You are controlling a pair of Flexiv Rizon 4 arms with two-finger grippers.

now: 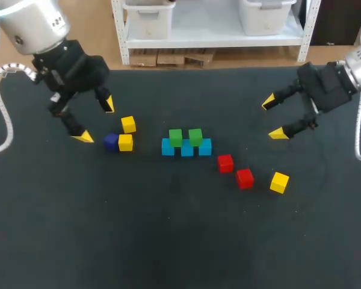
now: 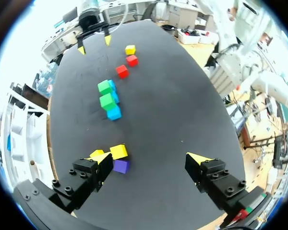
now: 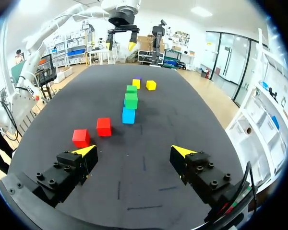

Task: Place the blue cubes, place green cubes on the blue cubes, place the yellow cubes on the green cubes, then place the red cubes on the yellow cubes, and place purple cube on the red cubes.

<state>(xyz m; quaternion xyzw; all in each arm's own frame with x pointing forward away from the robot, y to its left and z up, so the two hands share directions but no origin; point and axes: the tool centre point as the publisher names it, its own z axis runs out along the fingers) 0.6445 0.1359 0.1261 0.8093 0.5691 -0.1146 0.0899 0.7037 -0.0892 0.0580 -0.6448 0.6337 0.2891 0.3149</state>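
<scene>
Three blue cubes form a base row mid-desk, two green cubes stacked on them; the left gripper, fingers released, hovers beside two yellow cubes, likely next; the right gripper, equally empty, waits near the red cubes.

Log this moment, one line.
blue cubes placed | green cubes on blue | yellow cubes loose | left gripper open | right gripper open
</scene>
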